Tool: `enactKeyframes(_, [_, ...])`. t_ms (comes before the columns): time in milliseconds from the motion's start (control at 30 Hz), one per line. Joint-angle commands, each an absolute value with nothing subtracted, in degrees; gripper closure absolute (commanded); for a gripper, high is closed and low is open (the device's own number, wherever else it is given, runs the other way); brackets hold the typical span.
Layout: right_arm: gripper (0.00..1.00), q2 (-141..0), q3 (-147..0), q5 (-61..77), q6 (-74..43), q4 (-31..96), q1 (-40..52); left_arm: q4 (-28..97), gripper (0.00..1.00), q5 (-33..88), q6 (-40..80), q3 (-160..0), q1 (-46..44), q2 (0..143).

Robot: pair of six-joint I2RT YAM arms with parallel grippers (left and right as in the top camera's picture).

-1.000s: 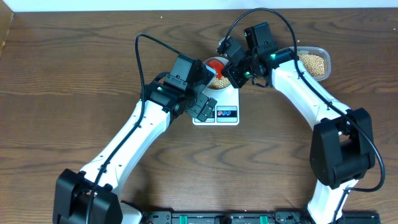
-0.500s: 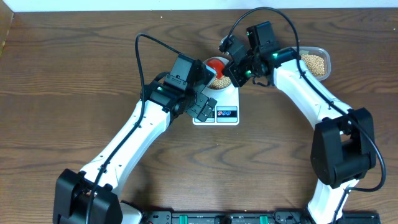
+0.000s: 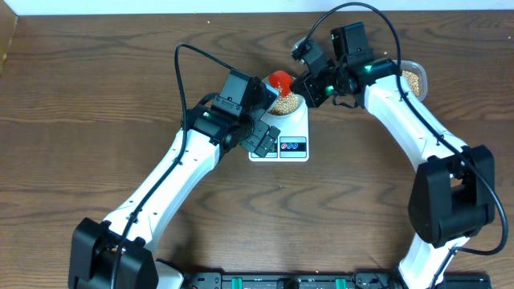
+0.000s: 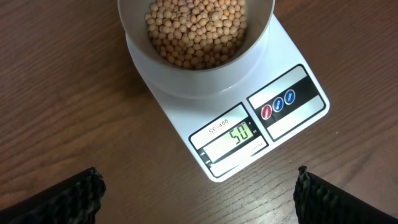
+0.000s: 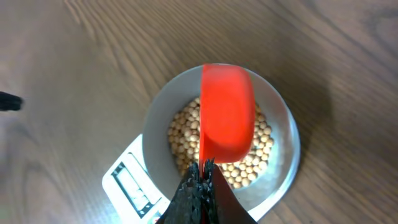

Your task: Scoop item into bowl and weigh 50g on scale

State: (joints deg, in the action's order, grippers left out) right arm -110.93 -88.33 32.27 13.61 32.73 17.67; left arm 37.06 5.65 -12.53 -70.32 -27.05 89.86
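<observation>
dark brown wood-grain table (image 3: 96, 96), with a pale wall strip along the top edge of the overhead view. i am watching the white scale (image 4: 177, 106) sitting at upper centre of the overhead view, with the bowl (image 4: 134, 37) resting on its platform. the beans (image 4: 196, 31) are covering the bowl's bottom and the display (image 4: 233, 138) is reading 50, so i am judging the target weight met.

the right gripper (image 5: 202, 177) is pinching tight on the handle of the red scoop (image 5: 227, 112), which is hanging over the bowl, above the beans. i cannot tell whether it is carrying any. the left gripper (image 4: 199, 196) is hovering with its fingers spread wide, holding nothing, just in front of the scale. the clear tub (image 3: 411, 80) of spare beans is lying at upper right, partly under the right arm.

handling note: the beans are looking hard, light and round. i am expecting them to roll and bounce, so i am moving them by scoop only. the bowl is looking stiff and smooth-walled, so i would be taking it at the rim. any nudge risks shifting the reading.
</observation>
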Motion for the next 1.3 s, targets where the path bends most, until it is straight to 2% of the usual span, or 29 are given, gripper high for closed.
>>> enactKeyframes(0, [0.99,-108.79,-89.25,36.62,11.97,33.21,16.29,37.10,0.00,5.32,-13.45,-70.48,-26.92,88.95])
enactKeyframes(433, [0.99,-105.49,-89.25,37.32,12.01,33.87,15.79,37.10,0.00,5.32,-13.45,-70.48,-26.92,88.95])
enactKeyframes(600, [0.99,-105.06,-89.25,43.44,11.99,33.89,14.06,37.10,0.00,5.32,-13.45,-70.48,-26.92,88.95])
enactKeyframes(900, [0.99,-105.06,-89.25,60.29,10.85,33.87,6.37,37.10,0.00,5.32,-13.45,-70.48,-26.92,88.95])
enactKeyframes(1100, [0.99,-105.06,-89.25,65.65,10.13,34.37,0.60,37.10,0.00,5.32,-13.45,-70.48,-26.92,88.95])
enactKeyframes(1267, [0.99,-105.06,-89.25,65.52,9.89,37.98,-8.36,37.10,0.00,5.32,-13.45,-70.48,-26.92,88.95])
